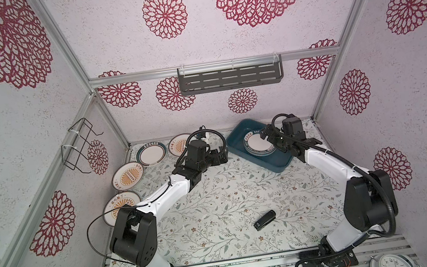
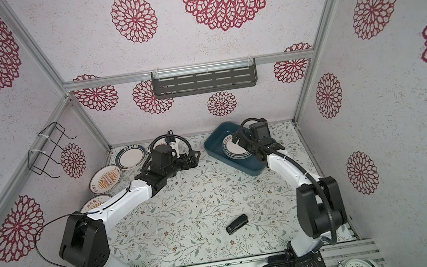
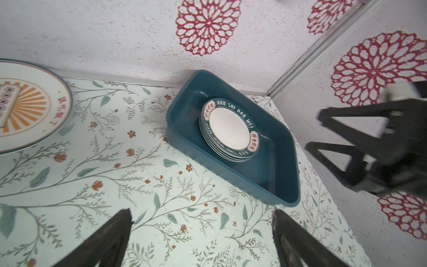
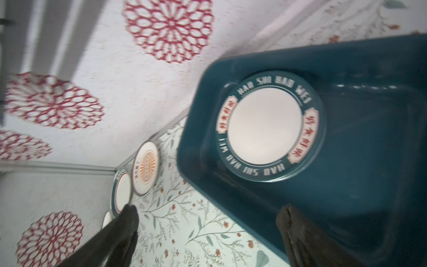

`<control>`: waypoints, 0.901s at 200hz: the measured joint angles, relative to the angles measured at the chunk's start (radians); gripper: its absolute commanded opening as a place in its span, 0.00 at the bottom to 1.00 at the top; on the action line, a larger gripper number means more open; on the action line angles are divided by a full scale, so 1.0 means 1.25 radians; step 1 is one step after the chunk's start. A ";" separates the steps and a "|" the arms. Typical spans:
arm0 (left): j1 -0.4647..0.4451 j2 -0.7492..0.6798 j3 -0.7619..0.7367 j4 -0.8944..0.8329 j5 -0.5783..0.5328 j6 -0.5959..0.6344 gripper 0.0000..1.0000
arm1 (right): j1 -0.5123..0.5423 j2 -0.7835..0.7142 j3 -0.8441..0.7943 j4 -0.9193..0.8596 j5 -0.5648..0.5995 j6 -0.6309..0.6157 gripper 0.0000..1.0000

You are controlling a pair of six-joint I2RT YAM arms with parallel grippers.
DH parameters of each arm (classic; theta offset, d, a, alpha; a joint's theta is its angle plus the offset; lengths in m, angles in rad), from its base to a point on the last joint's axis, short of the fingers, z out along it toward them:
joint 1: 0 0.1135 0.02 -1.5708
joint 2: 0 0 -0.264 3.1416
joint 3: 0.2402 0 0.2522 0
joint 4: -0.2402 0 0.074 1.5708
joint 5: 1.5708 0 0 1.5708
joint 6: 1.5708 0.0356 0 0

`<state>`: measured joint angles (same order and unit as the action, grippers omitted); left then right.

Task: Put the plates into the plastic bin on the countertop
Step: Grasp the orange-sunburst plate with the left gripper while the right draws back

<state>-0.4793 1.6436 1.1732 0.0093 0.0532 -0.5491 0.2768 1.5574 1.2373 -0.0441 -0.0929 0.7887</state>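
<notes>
The teal plastic bin point(image 1: 276, 162) point(image 2: 251, 167) point(image 3: 272, 166) point(image 4: 369, 138) lies at the back right of the countertop point(image 1: 229, 194). In it is a stack of teal-rimmed plates point(image 1: 257, 145) point(image 3: 228, 126) point(image 4: 264, 129). My right gripper point(image 1: 264, 132) point(image 2: 237, 138) point(image 4: 208, 209) hovers open over the stack, holding nothing. My left gripper point(image 1: 218, 154) point(image 2: 193, 158) point(image 3: 201, 215) is open and empty above the countertop, left of the bin. At the back left lie a teal-rimmed plate point(image 1: 151, 154) point(image 2: 130, 157) and sunburst plates point(image 1: 127, 176) point(image 1: 120, 207) point(image 1: 178, 144), the nearest partly under my left arm.
A small black object point(image 1: 264, 219) point(image 2: 237, 223) lies on the countertop toward the front. A grey slotted shelf point(image 1: 230, 78) hangs on the back wall and a wire rack point(image 1: 81, 147) on the left wall. A clock point(image 1: 392, 263) sits past the front edge.
</notes>
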 measured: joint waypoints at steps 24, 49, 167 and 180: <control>0.085 0.000 -0.022 0.001 0.026 -0.040 0.97 | 0.041 -0.048 -0.022 0.088 -0.075 -0.053 0.99; 0.182 0.004 -0.022 -0.016 0.070 -0.101 0.98 | 0.089 -0.049 -0.041 0.172 -0.150 -0.090 0.99; 0.432 0.320 0.091 0.015 0.251 -0.314 0.96 | 0.286 0.114 0.096 0.259 -0.244 -0.177 0.99; 0.439 0.354 0.125 0.015 0.257 -0.323 0.95 | 0.286 0.119 0.102 0.262 -0.244 -0.176 0.99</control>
<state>0.0696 2.0857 1.3296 0.0277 0.3748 -0.9531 0.6338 1.7065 1.3647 0.2836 -0.3977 0.5682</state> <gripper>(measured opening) 0.955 0.989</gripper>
